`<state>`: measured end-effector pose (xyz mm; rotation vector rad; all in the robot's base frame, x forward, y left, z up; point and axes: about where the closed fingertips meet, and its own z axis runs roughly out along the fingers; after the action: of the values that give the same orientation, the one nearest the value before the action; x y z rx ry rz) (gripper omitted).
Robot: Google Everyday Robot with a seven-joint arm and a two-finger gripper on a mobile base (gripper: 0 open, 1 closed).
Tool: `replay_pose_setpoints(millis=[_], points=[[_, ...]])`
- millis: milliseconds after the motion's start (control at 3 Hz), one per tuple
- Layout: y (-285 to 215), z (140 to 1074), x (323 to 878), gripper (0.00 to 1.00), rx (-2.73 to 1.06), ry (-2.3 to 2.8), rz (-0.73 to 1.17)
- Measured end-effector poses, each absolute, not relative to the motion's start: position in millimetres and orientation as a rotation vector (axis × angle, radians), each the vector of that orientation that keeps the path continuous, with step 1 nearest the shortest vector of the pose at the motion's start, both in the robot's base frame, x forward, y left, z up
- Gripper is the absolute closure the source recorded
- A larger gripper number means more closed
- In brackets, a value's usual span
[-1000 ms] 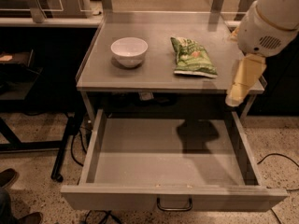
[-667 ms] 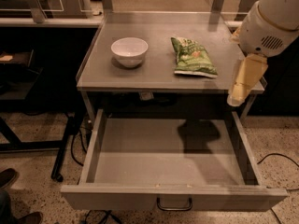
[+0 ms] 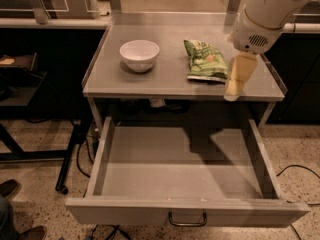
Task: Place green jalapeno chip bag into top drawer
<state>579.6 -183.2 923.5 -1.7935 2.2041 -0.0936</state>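
Note:
The green jalapeno chip bag (image 3: 206, 60) lies flat on the grey table top (image 3: 165, 79), right of centre. The top drawer (image 3: 185, 166) is pulled fully open below the table and holds nothing; its dark pull handle (image 3: 187, 220) shows at the front centre. My gripper (image 3: 234, 89) hangs down from the white arm (image 3: 267, 14) just right of the bag, over the table's right front part, holding nothing.
A white bowl (image 3: 139, 54) stands on the table left of the bag. Cables (image 3: 82, 154) and a dark stand leg (image 3: 67, 164) lie on the floor at the left. A person's shoe (image 3: 9, 189) is at the lower left. Another counter (image 3: 50, 19) runs behind at the left.
My gripper has moved left, from over the table's right front corner to right beside the chip bag. The bag, the bowl and the drawer have not moved.

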Motion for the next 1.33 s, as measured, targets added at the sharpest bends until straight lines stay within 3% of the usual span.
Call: replay_pose_setpoints(millis=[333,667,1333], points=[[-174,902,623,0.00,-1.826,2.221,-0.101],[-174,902,623,0.00,-1.824,2.220,-0.100],[-188,892,725,0.00,-1.691,2.298,-0.153]])
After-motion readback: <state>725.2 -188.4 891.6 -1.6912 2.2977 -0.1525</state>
